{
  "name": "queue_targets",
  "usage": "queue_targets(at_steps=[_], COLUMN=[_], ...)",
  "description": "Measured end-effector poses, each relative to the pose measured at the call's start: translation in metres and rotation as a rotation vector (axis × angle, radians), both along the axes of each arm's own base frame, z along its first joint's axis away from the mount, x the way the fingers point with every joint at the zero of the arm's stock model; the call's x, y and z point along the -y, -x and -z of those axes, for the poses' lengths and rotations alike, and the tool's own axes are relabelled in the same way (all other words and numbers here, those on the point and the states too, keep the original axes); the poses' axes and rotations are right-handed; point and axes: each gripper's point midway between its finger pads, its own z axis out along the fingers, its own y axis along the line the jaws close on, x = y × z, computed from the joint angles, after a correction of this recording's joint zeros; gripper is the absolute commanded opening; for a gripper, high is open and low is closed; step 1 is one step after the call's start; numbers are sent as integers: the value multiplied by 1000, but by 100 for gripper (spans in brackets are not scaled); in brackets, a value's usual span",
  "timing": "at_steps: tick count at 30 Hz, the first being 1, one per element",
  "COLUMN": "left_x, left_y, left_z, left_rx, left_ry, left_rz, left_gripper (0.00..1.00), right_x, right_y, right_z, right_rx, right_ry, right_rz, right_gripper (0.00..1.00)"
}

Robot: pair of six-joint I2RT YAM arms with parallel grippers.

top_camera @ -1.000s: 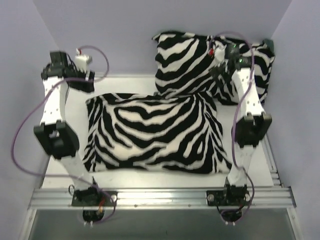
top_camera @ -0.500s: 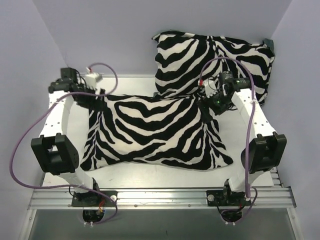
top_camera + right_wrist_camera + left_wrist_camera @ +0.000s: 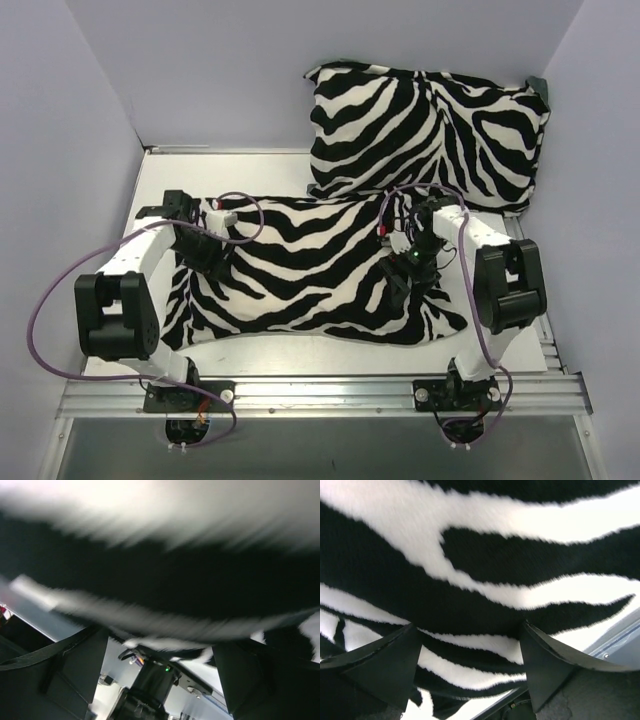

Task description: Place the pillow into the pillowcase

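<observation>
The pillowcase [image 3: 310,265] lies flat on the table with its zebra print up. It looks plump. The cream-yellow pillow is not in view. My left gripper [image 3: 212,262] is low over the pillowcase's left part. In the left wrist view the left gripper [image 3: 470,655] has its jaws wide apart, and the zebra fabric [image 3: 480,555] fills the view right in front of them. My right gripper [image 3: 398,280] is low over the pillowcase's right part. In the right wrist view the right gripper [image 3: 160,665] is open, with blurred zebra fabric [image 3: 165,580] close above the jaws.
A second plump zebra cushion [image 3: 430,120] with a teal corner [image 3: 540,88] leans against the back wall at the right. The table's metal front rail [image 3: 320,392] runs along the near edge. Purple cables loop off both arms.
Both arms have swung down and forward from the back of the table onto the pillowcase. The pillowcase's left and right ends have shifted slightly.
</observation>
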Motion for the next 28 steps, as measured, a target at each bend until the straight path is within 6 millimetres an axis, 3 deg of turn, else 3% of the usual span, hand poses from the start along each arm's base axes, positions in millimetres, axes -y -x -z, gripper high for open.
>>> queue_targets(at_steps=[2, 4, 6, 11, 13, 15, 18, 22, 28], left_x=[0, 0, 0, 3, 5, 5, 3, -2, -3], left_y=[3, 5, 0, -33, -39, -39, -39, -37, -22], left_z=[-11, -27, -52, -133, -157, -167, -167, -161, -145], left_rx=[29, 45, 86, 304, 361, 376, 360, 341, 303], left_ry=[-2, 1, 4, 31, 47, 56, 51, 30, 21], left_rz=[4, -9, -20, -84, -126, -162, -212, -257, -268], left_gripper=[95, 97, 97, 97, 97, 97, 97, 97, 97], right_x=[-3, -4, -2, 18, 26, 31, 37, 52, 56], right_y=[7, 3, -14, -66, -73, -73, -73, -74, -52], right_z=[-11, -30, -60, -142, -167, -180, -183, -170, -153], right_rx=[21, 77, 177, 491, 582, 630, 632, 603, 560], right_ry=[-13, -37, -77, -143, -147, -144, -131, -103, -84], right_rz=[-10, 3, 52, 195, 237, 271, 331, 428, 486], right_gripper=[88, 92, 100, 100, 100, 100, 100, 100, 100])
